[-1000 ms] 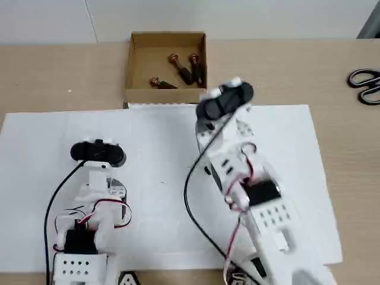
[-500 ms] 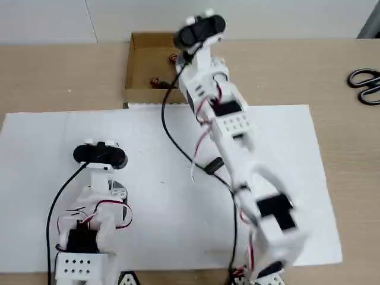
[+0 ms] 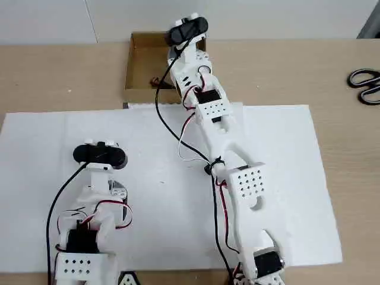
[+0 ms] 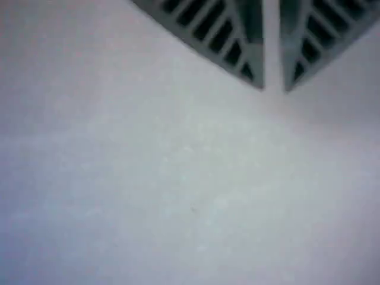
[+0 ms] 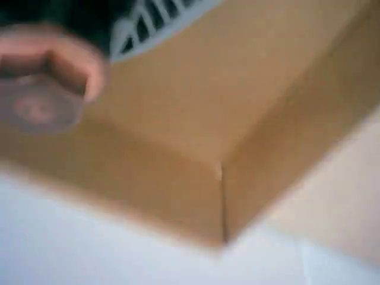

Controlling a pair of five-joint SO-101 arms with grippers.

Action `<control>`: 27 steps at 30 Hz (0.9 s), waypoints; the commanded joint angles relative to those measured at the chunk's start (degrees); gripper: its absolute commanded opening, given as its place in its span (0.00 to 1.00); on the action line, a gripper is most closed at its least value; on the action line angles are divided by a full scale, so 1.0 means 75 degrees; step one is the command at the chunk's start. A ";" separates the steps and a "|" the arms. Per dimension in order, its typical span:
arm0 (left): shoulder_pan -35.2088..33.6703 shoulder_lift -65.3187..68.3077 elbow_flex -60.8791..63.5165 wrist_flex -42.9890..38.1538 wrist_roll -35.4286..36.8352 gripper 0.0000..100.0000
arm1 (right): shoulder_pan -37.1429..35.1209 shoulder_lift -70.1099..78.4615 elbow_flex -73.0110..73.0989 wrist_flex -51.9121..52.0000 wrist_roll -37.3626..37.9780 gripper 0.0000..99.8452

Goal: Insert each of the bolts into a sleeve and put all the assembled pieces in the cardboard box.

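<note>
Right gripper (image 5: 98,56) was found reaching out over the cardboard box (image 3: 135,65). As far as we could judge, it was closed on a bolt-and-sleeve piece (image 5: 41,89), whose coppery head showed just beside the ribbed jaw. Below the gripper lay the box floor and an inside corner. The box wall stood between the gripper and the white sheet (image 3: 59,136) on the desk (image 3: 59,71). One finished piece (image 3: 155,81) lay in the box just beside the arm.

Left gripper (image 4: 273,83) sat low over the sheet, well apart from the box, its jaws drawn to a narrow slit with nothing between them.

We judged the step in hand to be the release into the box. We advised bringing the gripper down inside the walls and away from the corner, so that the piece could not strike the rim and roll out onto the sheet. We also advised opening gently above bare floor rather than above the finished piece, then lifting straight up clear of the wall.
</note>
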 commanded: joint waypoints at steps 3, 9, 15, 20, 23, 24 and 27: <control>-0.0035 -0.0047 -0.0041 -0.0141 0.0000 0.01 | -0.0123 -0.0135 -0.1407 0.1518 -0.0070 0.19; -0.0035 -0.0047 -0.0041 -0.0141 0.0000 0.01 | -0.0064 -0.0147 -0.2110 0.2338 -0.0035 0.25; -0.0035 -0.0023 -0.0076 -0.0141 0.0000 0.01 | -0.0100 -0.0147 -0.4208 0.5058 -0.0070 0.25; -0.0035 -0.0023 -0.0076 -0.0141 0.0000 0.01 | -0.0182 -0.0147 -0.6224 0.8047 -0.0070 0.25; -0.0035 -0.0023 -0.0076 -0.0141 0.0000 0.01 | -0.0229 -0.0369 -0.6177 0.9536 -0.0059 0.25; -0.0035 -0.0023 -0.0076 -0.0141 0.0000 0.01 | -0.0240 -0.0580 -0.6177 1.0016 -0.0070 0.25; -0.0035 -0.0023 -0.0076 -0.0141 0.0000 0.01 | -0.0229 -0.1061 -0.6166 1.0778 -0.0082 0.25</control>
